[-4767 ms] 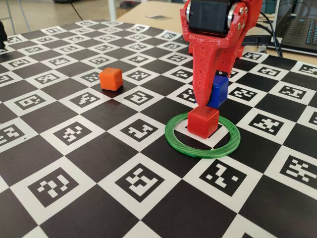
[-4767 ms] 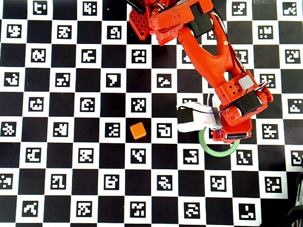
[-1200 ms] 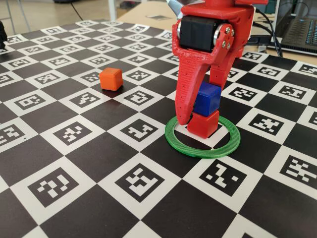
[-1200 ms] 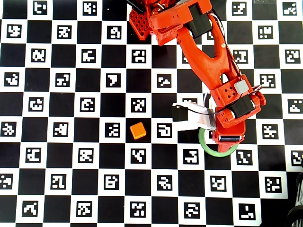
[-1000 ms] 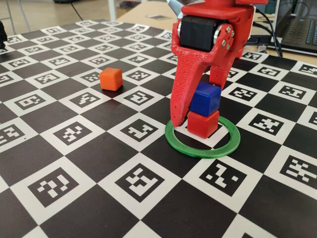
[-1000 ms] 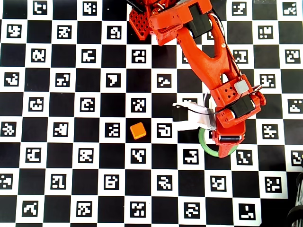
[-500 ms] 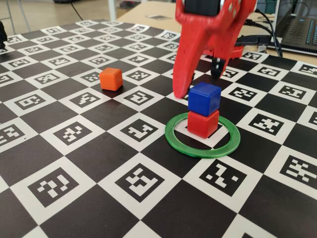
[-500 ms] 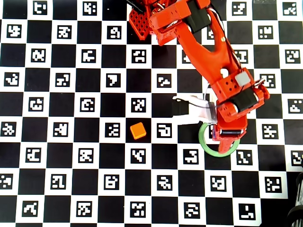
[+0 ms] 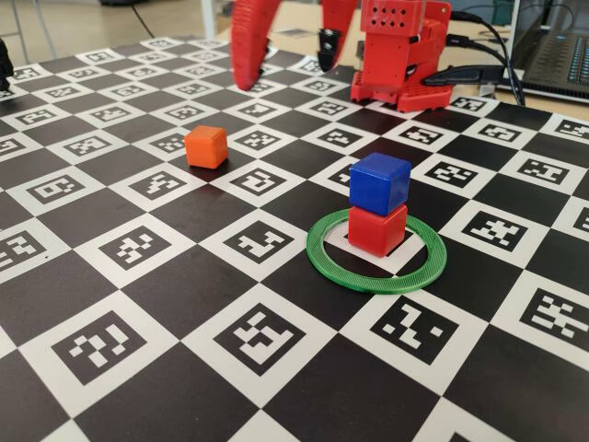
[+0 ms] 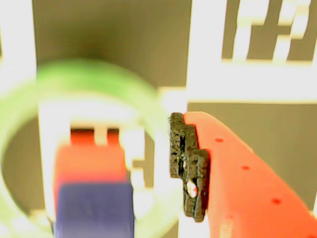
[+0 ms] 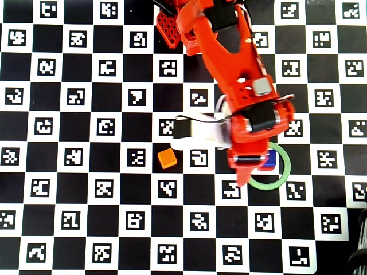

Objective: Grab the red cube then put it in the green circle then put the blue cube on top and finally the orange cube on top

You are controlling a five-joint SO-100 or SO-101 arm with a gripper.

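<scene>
Fixed view low and oblique across the board, overhead straight down, wrist close and blurred, all sharing the green circle (image 9: pixel 376 252).

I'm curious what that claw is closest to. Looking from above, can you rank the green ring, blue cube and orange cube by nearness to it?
Going by the overhead view, from the open end effector:
1. Flat green plastic ring: its left rim sits right at the fingertip.
2. Glossy blue plastic cube: just to the right, inside the ring.
3. Small orange plastic cube: well off to the left.

No words, brands or numbers can be read; the checkered counter (image 9: pixel 184 387) carries only square coded markers.
</scene>
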